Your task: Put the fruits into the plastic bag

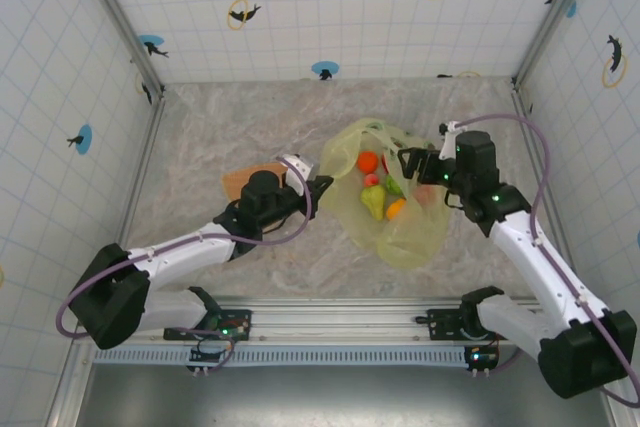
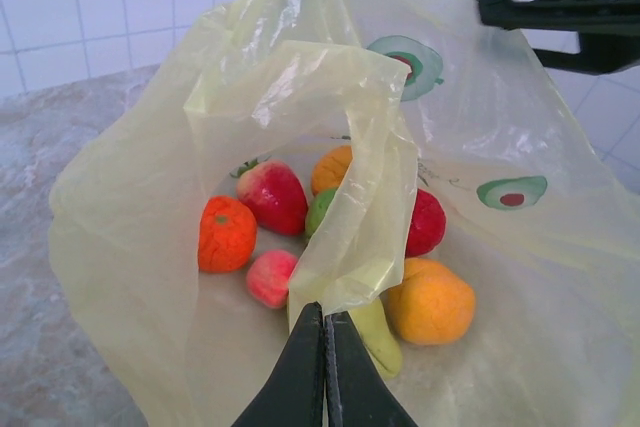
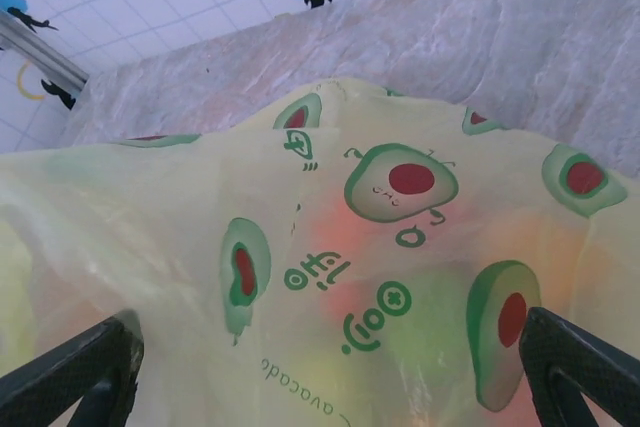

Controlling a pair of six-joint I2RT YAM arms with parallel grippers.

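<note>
Left wrist: translucent yellow-green plastic bag (image 2: 130,247), fruits (image 2: 270,197) inside; left gripper (image 2: 324,312) jaws clamp its rim; right gripper (image 3: 330,362) jaws wide, empty.

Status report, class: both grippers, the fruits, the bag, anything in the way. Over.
Left gripper shut on plastic bag rim. Right gripper open beside bag. Fruits inside bag. Pinched fold droops across the mouth.

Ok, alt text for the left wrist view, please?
The shut left gripper pinches a fold of the yellow-green plastic bag at its open mouth. Inside lie the fruits: red, orange, pink, green and yellow-orange pieces.
</note>
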